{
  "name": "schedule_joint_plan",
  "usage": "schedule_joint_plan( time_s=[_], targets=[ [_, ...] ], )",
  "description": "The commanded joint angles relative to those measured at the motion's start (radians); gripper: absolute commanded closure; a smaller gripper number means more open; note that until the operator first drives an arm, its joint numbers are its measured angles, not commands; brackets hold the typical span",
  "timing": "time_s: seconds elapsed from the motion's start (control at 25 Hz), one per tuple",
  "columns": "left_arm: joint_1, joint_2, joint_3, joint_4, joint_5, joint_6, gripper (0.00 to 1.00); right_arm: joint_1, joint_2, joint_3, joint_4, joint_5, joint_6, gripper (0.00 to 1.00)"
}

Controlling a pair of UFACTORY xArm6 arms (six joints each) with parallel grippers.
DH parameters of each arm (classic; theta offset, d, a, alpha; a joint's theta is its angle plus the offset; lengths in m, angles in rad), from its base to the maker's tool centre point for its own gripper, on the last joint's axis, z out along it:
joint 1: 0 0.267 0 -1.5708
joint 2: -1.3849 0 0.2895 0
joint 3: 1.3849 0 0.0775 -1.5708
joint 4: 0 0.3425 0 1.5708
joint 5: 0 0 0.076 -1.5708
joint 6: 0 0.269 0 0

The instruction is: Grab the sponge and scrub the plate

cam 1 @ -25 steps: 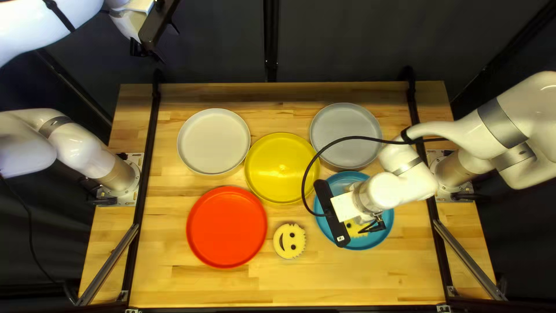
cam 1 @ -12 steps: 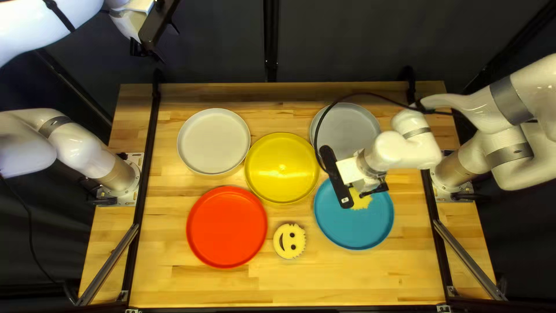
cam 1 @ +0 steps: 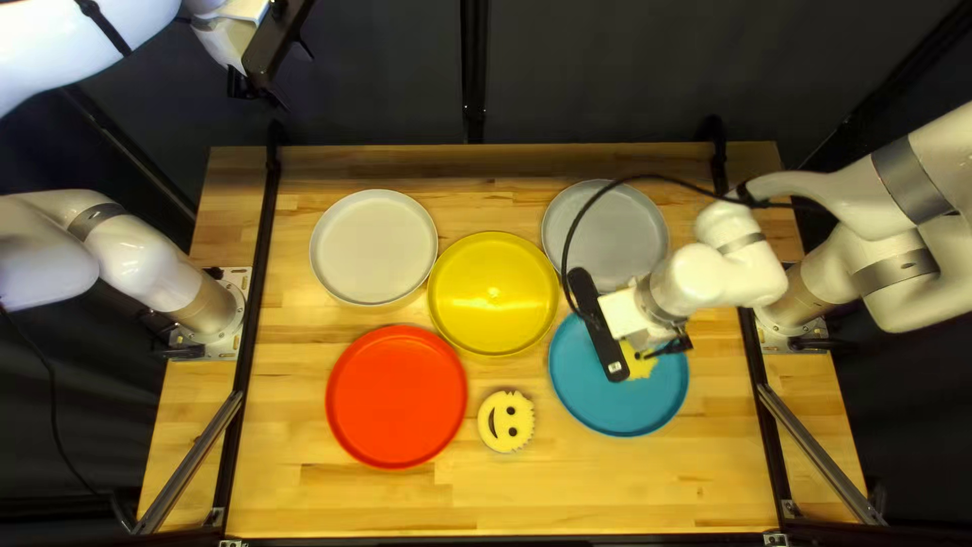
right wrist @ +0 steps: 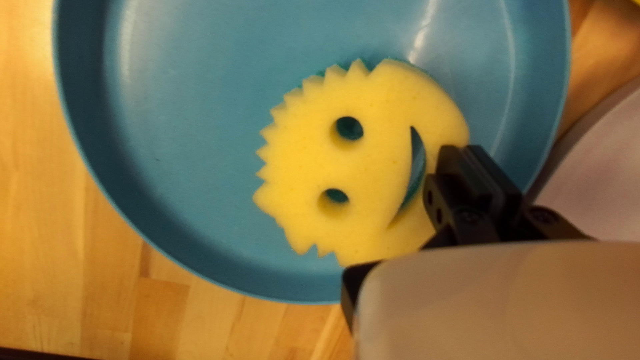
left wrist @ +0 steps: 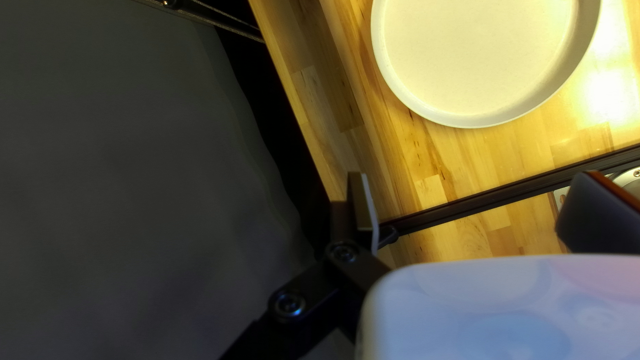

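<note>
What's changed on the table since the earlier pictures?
My black right gripper and the round yellow foam sponge moved together across the round blue plate toward the table's far edge, then slightly back. I saw nothing let go. The white left arm, the plates and the other round yellow smiley sponge stayed put.

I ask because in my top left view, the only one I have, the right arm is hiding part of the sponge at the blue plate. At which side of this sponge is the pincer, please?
Observer: The right pincer is at the side with the cut-out smile, not at the eye holes.
Operator: Thank you. Is this sponge yellow in its full thickness?
Observer: No, under the yellow sponge face, a blue-green layer shows along the edge.
</note>
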Motion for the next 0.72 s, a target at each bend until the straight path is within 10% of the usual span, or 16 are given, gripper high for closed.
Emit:
schedule_joint_plan(
  time_s=[0.04, 0.72],
  targets=[
    [0.000, 0.000, 0.000, 0.000, 0.000, 0.000, 0.00, 0.021, 0.005, 0.019, -0.006, -0.034, 0.016, 1.00],
    [0.000, 0.000, 0.000, 0.000, 0.000, 0.000, 0.00, -0.200, -0.170, 0.172, 0.009, -0.030, -0.327, 1.00]
  ],
)
